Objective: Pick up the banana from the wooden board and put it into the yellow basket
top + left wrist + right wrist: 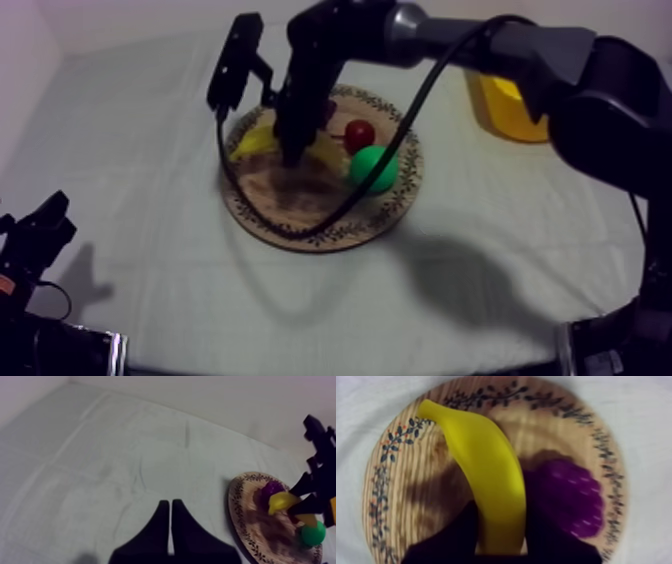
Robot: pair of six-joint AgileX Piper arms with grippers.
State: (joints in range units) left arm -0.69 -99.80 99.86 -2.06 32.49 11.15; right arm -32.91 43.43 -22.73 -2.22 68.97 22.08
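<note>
Fingers (453,538) of my right gripper (292,152) were clamped on the banana (486,471) around its middle, at the board (391,476) mid-desk, likely for carrying to the basket (505,110) by the far right edge. My left gripper (170,503) idled, fingers pressed together.

Resting low at left with left gripper (171,503), fingers pressed together in a narrow wedge. Reaching in from upper right with right arm (480,45), wrist turned down, right gripper (292,152) vertical, fingers closed on either side of banana (486,466).
</note>
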